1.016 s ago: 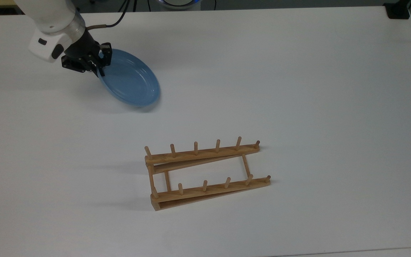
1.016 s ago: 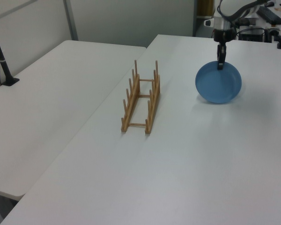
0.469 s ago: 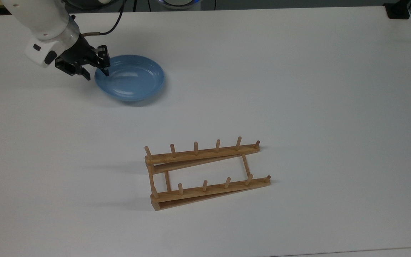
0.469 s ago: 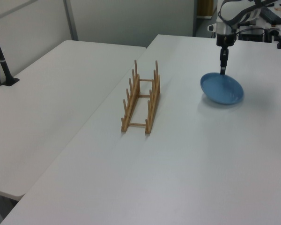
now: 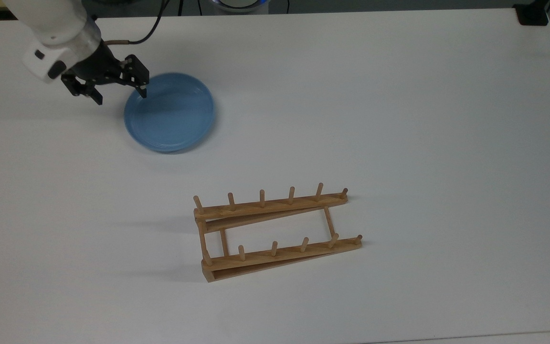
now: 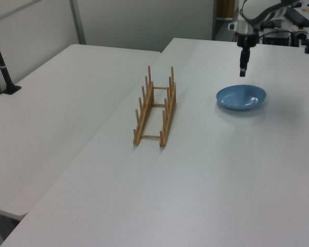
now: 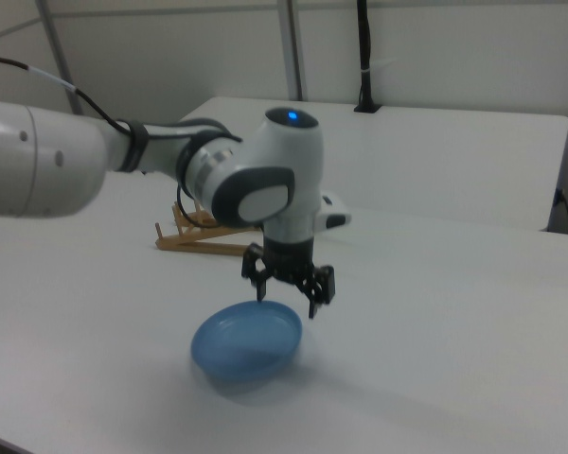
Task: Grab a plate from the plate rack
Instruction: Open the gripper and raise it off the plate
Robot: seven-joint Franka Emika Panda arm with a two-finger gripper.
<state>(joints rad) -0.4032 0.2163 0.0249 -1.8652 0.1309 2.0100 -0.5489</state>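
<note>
the plate lies flat on the white table, well apart from the empty rack, so it is out of its slots. the gripper hangs just above the plate's rim, fingers spread, holding nothing.

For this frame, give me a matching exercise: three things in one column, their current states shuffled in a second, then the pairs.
Things:
1. plate
2. rack
3. hand

States:
A. open, above the table
B. lying flat on the table
C. standing with nothing between its pegs

Pairs: 1-B, 2-C, 3-A
</note>
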